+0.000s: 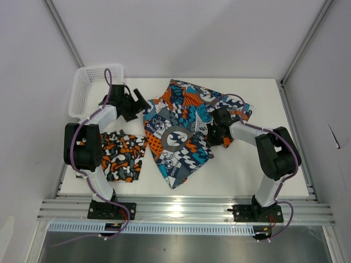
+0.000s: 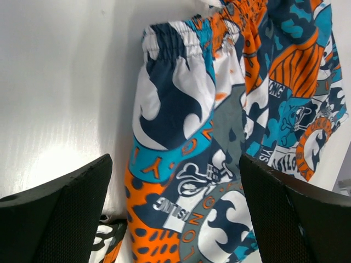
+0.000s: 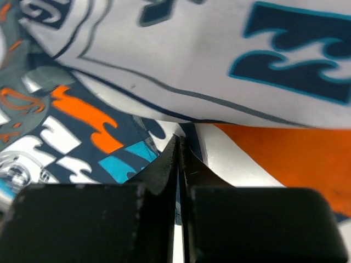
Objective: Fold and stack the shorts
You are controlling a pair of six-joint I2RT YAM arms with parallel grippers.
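The teal, orange, white and dark grey graphic shorts [image 1: 178, 134] lie spread and rumpled at the table's middle. The orange-black-grey-white camouflage shorts [image 1: 122, 156] lie to their left, close to the left arm. My left gripper [image 1: 135, 104] hovers open over the graphic shorts' left waistband edge [image 2: 192, 109], its fingers wide apart with nothing between them [image 2: 174, 164]. A corner of the camouflage shorts [image 2: 107, 241] shows below it. My right gripper [image 1: 213, 131] sits low on the graphic shorts' right side. Its jaws are shut [image 3: 179, 139] on a thin fold of that fabric [image 3: 82, 120].
A white mesh basket [image 1: 88, 82] stands at the back left corner, just behind the left gripper. White walls and metal frame posts enclose the table on three sides. An aluminium rail carrying both arm bases runs along the near edge.
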